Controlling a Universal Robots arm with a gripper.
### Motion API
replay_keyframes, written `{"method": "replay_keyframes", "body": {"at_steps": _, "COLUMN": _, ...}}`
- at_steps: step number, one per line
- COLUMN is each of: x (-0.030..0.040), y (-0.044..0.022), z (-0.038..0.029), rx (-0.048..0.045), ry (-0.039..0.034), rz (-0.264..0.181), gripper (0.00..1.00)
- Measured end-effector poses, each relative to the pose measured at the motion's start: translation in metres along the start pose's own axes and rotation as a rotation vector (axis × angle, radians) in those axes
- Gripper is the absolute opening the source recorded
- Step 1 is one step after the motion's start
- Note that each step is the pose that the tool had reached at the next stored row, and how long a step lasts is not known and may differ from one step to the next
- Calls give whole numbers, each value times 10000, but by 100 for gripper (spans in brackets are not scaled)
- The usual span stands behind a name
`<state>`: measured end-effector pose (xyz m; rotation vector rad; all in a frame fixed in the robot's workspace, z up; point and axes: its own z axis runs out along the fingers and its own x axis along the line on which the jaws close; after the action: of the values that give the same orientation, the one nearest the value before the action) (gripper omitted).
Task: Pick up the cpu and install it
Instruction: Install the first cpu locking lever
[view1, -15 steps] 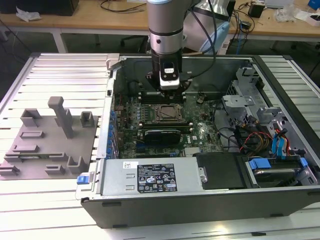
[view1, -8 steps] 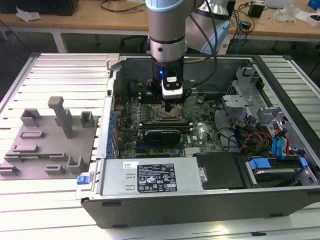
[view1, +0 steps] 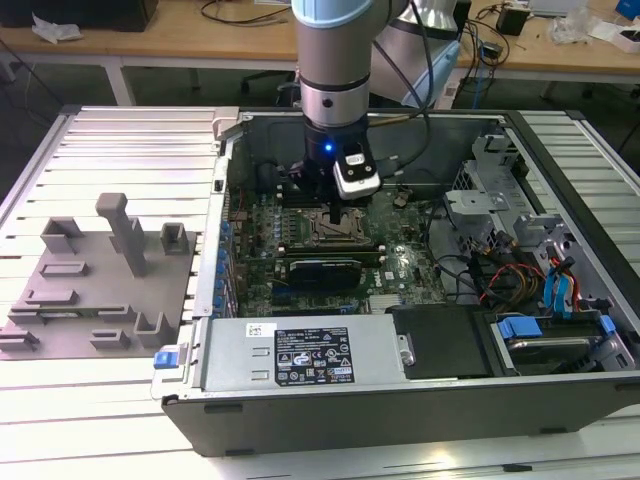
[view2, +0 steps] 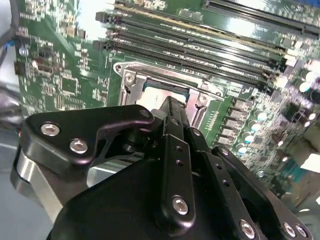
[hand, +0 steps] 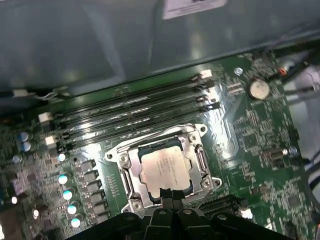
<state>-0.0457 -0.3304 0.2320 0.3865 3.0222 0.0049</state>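
**benchrat:** Starting closest in: the black metal fingers (hand: 170, 202) are sitting pressed together in both wrist views, no gap I can make out, and they're not gripping anything. The tips are hanging right at the near edge of the small flat square cpu with the silvery metal top (hand: 166, 170).

**socket_sam:** So where's the chip sitting?

**benchrat:** It's lying flat inside the dark square socket with the metal frame (hand: 197, 155), face up, and its edges are looking lined up with the frame. So from the fingers the chip is lying just ahead and below, tips about centred on its nearest side. It's square, so there's no real long axis to speak of. I can't tell whether it's fully seated, or whether the tips are actually touching it.

**socket_sam:** And further out?

**benchrat:** Past the socket, the long black memory slots (hand: 135, 107) are running parallel to the chip's far edge, across the green motherboard (hand: 250, 150). In the exterior view the grey arm (view1: 336, 60) is reaching straight down into the open dark computer case (view1: 400, 400), which is lying on the slatted metal counter (view1: 120, 420). On the exterior view's left, a grey plastic tray with upright pegs (view1: 100, 290) is sitting well apart from the arm.
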Motion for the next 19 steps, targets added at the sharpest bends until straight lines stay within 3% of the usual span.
{"method": "replay_keyframes", "body": {"at_steps": 1, "x": 0, "y": 0, "z": 1, "rx": -34, "ry": 10, "rz": -388, "gripper": 11}}
{"method": "replay_keyframes", "body": {"at_steps": 7, "x": -35, "y": 8, "z": 4, "rx": -57, "ry": 15, "rz": -632, "gripper": 11}}
{"method": "replay_keyframes", "body": {"at_steps": 12, "x": -51, "y": 13, "z": 6, "rx": -128, "ry": 28, "rz": -1435, "gripper": 11}}
{"method": "replay_keyframes", "body": {"at_steps": 16, "x": -59, "y": 15, "z": 3, "rx": -57, "ry": 40, "rz": -1475, "gripper": 11}}
{"method": "replay_keyframes", "body": {"at_steps": 19, "x": -67, "y": 17, "z": -37, "rx": -15, "ry": 32, "rz": -1481, "gripper": 11}}
